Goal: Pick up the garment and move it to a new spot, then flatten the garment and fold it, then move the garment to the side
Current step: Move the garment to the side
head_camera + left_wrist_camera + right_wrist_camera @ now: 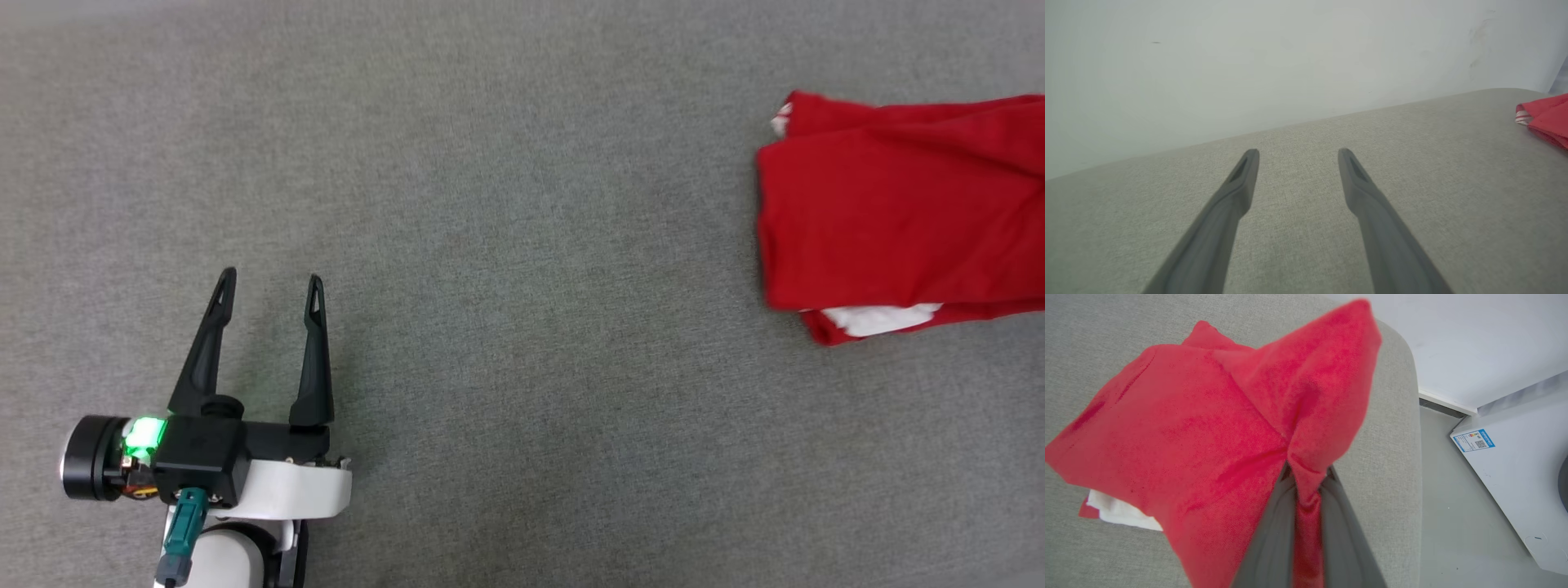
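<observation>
Garment (898,220) at right on surface (522,245), left claw (272,278) well apart, lower left

A grey fabric surface (522,204) carries the folded red garment (890,212).

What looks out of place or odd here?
Nothing damaged or spilled. The folded garment lies near the edge of the grey surface, one corner pinched in the shut jaws of the right gripper. A white layer pokes out underneath, so the fold looks uneven.
</observation>
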`<state>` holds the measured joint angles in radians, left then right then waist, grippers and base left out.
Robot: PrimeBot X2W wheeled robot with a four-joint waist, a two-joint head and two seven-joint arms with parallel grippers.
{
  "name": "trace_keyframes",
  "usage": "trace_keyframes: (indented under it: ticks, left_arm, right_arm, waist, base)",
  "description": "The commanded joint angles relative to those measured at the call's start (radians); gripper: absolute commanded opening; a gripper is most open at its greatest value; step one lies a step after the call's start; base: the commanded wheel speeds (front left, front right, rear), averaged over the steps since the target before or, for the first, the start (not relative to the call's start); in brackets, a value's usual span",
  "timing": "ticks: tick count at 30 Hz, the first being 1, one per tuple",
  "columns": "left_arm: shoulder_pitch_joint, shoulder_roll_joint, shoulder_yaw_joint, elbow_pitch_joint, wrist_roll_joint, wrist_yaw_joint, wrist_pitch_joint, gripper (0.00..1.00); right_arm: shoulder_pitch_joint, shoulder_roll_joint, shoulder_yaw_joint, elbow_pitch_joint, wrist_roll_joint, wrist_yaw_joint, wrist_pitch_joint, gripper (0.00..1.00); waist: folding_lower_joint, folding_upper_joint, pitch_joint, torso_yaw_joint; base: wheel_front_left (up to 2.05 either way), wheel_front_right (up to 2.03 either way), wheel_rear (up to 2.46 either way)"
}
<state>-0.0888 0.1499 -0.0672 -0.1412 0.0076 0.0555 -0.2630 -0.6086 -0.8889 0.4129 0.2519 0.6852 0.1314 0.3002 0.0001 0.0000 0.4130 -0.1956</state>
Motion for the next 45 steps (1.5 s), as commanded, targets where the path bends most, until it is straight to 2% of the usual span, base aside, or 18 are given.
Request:
trace_keyframes:
  ticks: [1,4,10,15,20,21,22,29,37,41,45]
  left_arm:
    - [-0.016,0.006,-0.001,-0.009,0.003,-0.001,-0.002,1.00]
    - [-0.030,0.012,-0.004,-0.023,0.005,0.004,-0.002,1.00]
    - [-0.068,0.017,-0.019,-0.046,0.007,0.006,-0.002,1.00]
    - [-0.095,0.019,-0.033,-0.058,0.005,0.007,-0.002,1.00]
    - [-0.107,0.021,-0.039,-0.051,0.000,0.012,-0.002,1.00]
    - [-0.108,0.021,-0.040,-0.049,-0.001,0.014,-0.002,1.00]
    - [-0.108,0.020,-0.041,-0.046,-0.002,0.015,-0.002,1.00]
    - [-0.080,0.016,-0.044,-0.029,-0.008,0.025,-0.002,1.00]
    - [-0.017,0.003,-0.034,-0.012,-0.022,0.042,-0.002,1.00]
    - [0.016,-0.005,-0.027,0.001,-0.028,0.048,-0.002,1.00]
    - [0.043,-0.015,-0.020,0.012,-0.038,0.048,-0.002,1.00]
  right_arm:
    - [-0.017,-0.013,-0.011,0.019,-0.012,-0.002,0.003,0.00]
    - [-0.039,-0.047,-0.041,0.086,-0.030,-0.002,0.005,0.00]
    - [-0.079,-0.071,-0.130,0.234,-0.053,-0.002,-0.011,0.00]
    - [-0.109,-0.070,-0.209,0.335,-0.094,-0.002,-0.036,0.00]
    - [-0.131,-0.028,-0.271,0.401,-0.140,-0.002,-0.050,0.00]
    - [-0.131,-0.019,-0.278,0.408,-0.151,-0.002,-0.053,0.45]
    - [-0.134,-0.012,-0.291,0.415,-0.165,-0.002,-0.063,1.00]
    - [-0.132,0.030,-0.360,0.446,-0.281,-0.002,-0.129,1.00]
    - [-0.089,0.133,-0.504,0.336,-0.427,-0.002,-0.348,1.00]
    - [-0.051,0.229,-0.553,0.236,-0.502,-0.001,-0.467,1.00]
    - [-0.006,0.335,-0.574,0.102,-0.564,-0.002,-0.520,1.00]
  waist:
    - [-0.0001,0.0000,0.037,0.001]
    - [-0.0001,0.0000,0.068,0.006]
    - [-0.0001,0.0000,0.132,0.023]
    - [-0.0001,0.0000,0.176,0.039]
    - [-0.0001,0.0000,0.189,0.050]
    - [-0.0001,0.0000,0.187,0.051]
    - [-0.0001,0.0000,0.182,0.053]
    - [-0.0001,0.0000,0.111,0.059]
    - [-0.0001,0.0000,-0.018,0.072]
    - [-0.0001,0.0000,-0.072,0.086]
    - [-0.0001,0.0000,-0.118,0.104]
  base:
    - [0.00,0.00,0.00]
    - [0.00,0.00,0.00]
    - [0.00,0.00,0.00]
    - [0.00,0.00,0.00]
    - [0.00,0.00,0.00]
    - [0.00,0.00,0.00]
    - [0.00,0.00,0.00]
    - [0.00,0.00,0.00]
    - [0.00,0.00,0.00]
    - [0.00,0.00,0.00]
    - [0.00,0.00,0.00]
